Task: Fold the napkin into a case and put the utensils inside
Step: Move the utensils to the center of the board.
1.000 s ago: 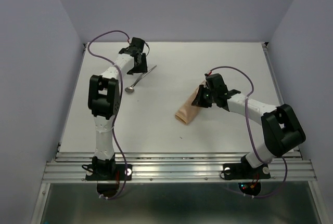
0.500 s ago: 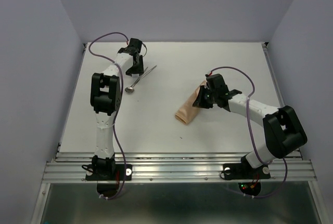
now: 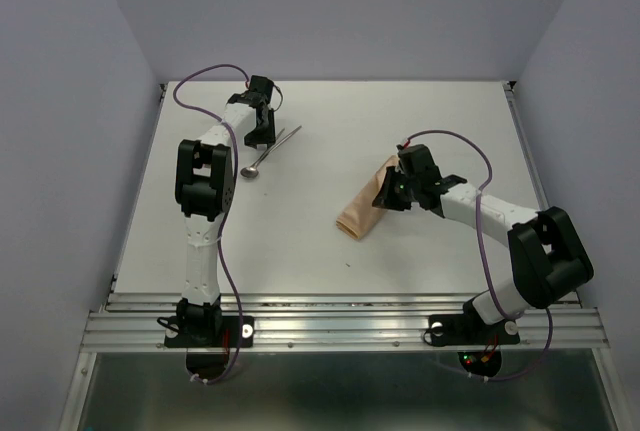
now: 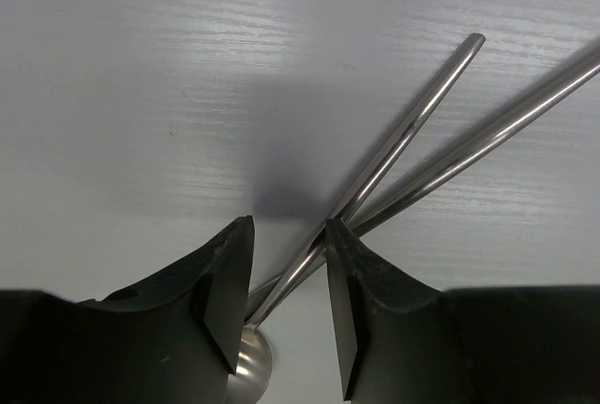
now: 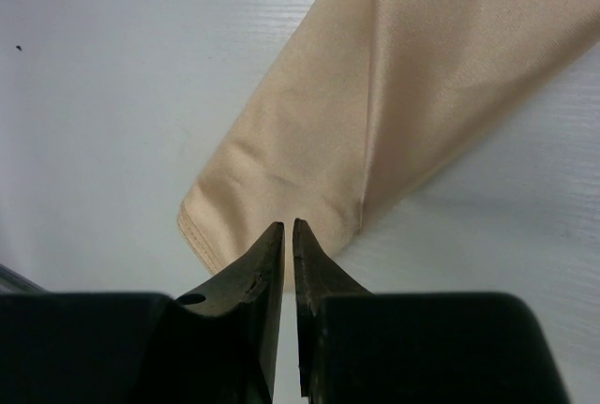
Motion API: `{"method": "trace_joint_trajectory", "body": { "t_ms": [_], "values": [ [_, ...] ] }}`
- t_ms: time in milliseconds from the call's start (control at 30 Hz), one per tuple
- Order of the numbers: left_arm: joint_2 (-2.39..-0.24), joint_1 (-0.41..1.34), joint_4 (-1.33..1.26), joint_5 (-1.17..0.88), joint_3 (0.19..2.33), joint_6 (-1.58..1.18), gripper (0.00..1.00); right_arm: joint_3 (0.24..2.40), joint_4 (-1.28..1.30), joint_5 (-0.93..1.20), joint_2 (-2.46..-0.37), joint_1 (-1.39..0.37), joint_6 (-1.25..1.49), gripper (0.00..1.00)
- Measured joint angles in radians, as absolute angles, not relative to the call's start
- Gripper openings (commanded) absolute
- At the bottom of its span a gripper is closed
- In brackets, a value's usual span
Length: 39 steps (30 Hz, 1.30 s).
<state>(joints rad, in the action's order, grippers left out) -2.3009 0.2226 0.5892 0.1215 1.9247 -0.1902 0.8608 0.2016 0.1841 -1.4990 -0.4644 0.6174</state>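
Note:
The napkin lies folded as a narrow peach-orange case (image 3: 362,209) (image 5: 375,95), slanting across the middle of the table. My right gripper (image 3: 385,194) (image 5: 288,226) sits at its upper right part, jaws almost together above the cloth's edge. Two utensils (image 3: 275,146) lie crossed at the back left. They are a spoon with a shiny bowl (image 3: 249,172) (image 4: 248,366) and a second thin handle (image 4: 506,127). My left gripper (image 3: 262,136) (image 4: 288,235) is low over them, jaws apart, straddling the crossed handles (image 4: 412,127). The right finger touches a handle and the left one stands off it.
The white table (image 3: 400,121) is boxed in by pale walls at the left, back and right. An aluminium rail (image 3: 340,326) with both arm bases runs along the near edge. Purple cables loop over each arm.
The left jaws have narrowed around the utensil handles and the left gripper has settled lower over them. The right gripper has shifted slightly above the case, which has kept its shape.

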Motion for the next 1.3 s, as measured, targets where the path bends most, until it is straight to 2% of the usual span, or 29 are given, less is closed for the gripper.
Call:
{"method": "trace_joint_trajectory", "body": {
  "t_ms": [333, 833, 1300],
  "values": [
    [-2.293, 0.223, 0.561, 0.120, 1.903, -0.188, 0.50, 0.816, 0.202, 0.179, -1.497, -0.464, 0.617, 0.14],
    [-2.189, 0.228, 0.445, 0.080, 1.711, -0.245, 0.42, 0.803, 0.194, 0.178, -1.487, -0.464, 0.621, 0.15],
    [-2.120, 0.303, 0.428, 0.083, 1.607, -0.279, 0.45, 0.773, 0.179, 0.179, -1.468, -0.464, 0.627, 0.15]
  ]
}}
